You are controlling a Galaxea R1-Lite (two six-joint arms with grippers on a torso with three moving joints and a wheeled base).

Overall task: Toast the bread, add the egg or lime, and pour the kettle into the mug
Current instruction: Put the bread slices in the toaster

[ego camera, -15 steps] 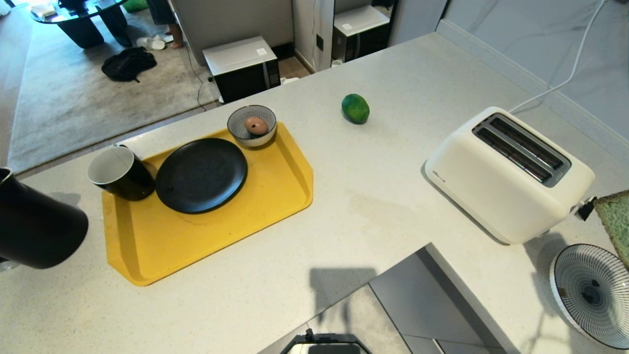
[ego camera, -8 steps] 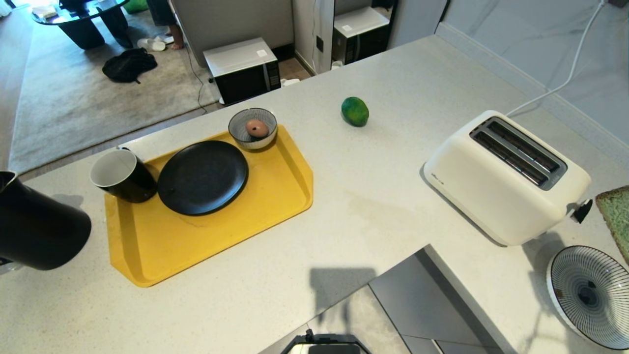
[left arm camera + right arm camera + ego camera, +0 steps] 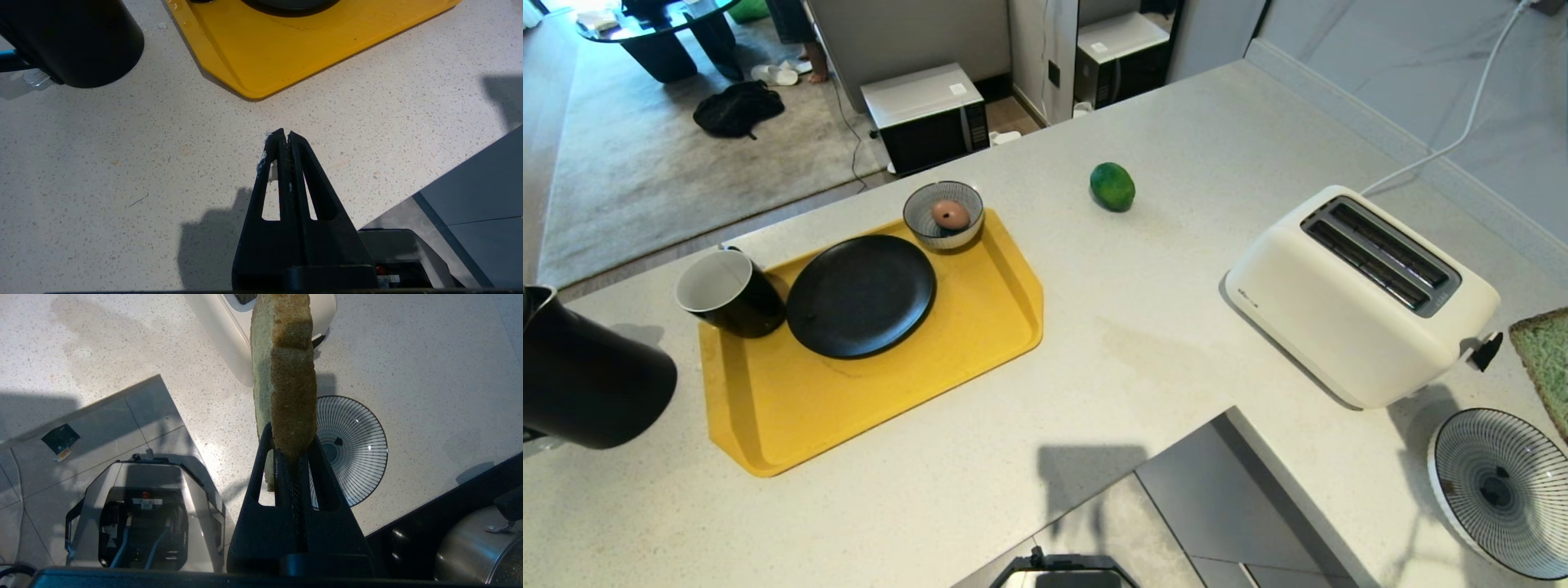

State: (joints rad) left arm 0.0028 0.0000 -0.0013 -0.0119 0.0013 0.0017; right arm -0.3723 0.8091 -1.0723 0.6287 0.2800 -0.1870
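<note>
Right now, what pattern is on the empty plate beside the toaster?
Fine dark lines fanning out from the centre on white; the striped plate shows best in the right wrist view.

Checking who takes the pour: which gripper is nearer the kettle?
Left. The left gripper, shut and empty, hangs over the counter with the kettle close by. The right gripper holds the bread by the toaster, across the counter.

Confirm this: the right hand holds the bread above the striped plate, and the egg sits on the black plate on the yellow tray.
Not quite. The egg sits in the small striped bowl on the yellow tray, not on the black plate; the head view shows it. The right hand does hold the bread above the striped plate.
</note>
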